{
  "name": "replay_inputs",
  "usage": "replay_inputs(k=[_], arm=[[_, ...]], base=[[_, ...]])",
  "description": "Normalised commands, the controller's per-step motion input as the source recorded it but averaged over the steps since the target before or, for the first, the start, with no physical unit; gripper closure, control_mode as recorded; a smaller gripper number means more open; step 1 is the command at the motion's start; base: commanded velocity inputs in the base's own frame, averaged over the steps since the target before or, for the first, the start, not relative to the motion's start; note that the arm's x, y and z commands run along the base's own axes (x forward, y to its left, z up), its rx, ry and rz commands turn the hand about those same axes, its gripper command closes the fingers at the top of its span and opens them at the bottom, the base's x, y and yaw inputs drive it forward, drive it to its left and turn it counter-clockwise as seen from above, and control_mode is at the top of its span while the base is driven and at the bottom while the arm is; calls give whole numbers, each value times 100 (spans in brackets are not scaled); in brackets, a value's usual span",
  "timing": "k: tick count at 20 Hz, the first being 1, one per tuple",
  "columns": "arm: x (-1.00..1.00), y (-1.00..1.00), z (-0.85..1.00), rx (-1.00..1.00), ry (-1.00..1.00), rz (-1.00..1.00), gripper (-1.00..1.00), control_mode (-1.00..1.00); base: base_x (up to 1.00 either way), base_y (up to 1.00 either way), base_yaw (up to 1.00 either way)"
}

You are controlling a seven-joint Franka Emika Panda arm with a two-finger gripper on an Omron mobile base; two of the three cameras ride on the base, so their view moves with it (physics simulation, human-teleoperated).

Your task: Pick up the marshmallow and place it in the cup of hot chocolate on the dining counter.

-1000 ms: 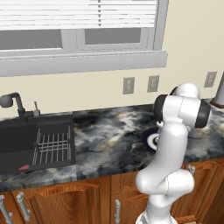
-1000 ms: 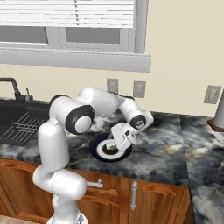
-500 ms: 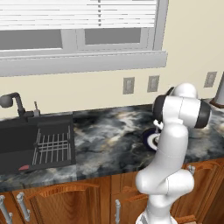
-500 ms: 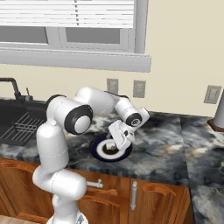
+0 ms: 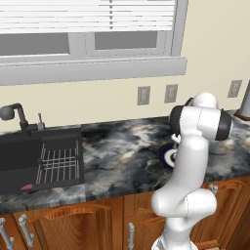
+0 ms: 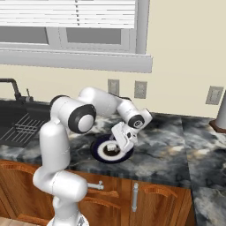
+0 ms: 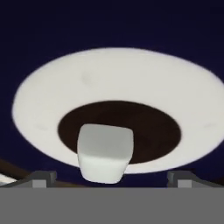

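The marshmallow [image 7: 105, 153] is an off-white soft block lying on the dark centre of a round dark blue and white plate [image 7: 109, 74]. My gripper [image 7: 111, 179] is open just above it, one fingertip to each side and neither touching it. In the right base view the gripper [image 6: 120, 140] hangs low over the plate [image 6: 98, 153] on the marbled worktop [image 6: 159, 150]. From the left base, the arm covers most of the plate [image 5: 167, 154]. The cup of hot chocolate and the dining counter are out of view.
A black sink [image 5: 39, 163] with a wire rack and a faucet [image 5: 12, 113] sits at the left of the worktop. Wood cabinets [image 6: 145, 203] run below, and the wall with outlets and a window stands behind. A light grey object [image 6: 219, 119] with a brown base stands at the far right.
The hand has edged slightly lower and closer over the plate. The plate and marshmallow have not moved.
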Motion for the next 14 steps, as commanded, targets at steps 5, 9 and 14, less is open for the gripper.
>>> replay_inputs(k=[5, 9, 14], arm=[[12, -23, -13, 0, -2, 0, -100, -100], [1, -1, -4, 0, -1, 0, -100, -100], [0, 3, 0, 0, -1, -1, -100, -100]], base=[[0, 0, 0], [0, 0, 0], [0, 0, 0]])
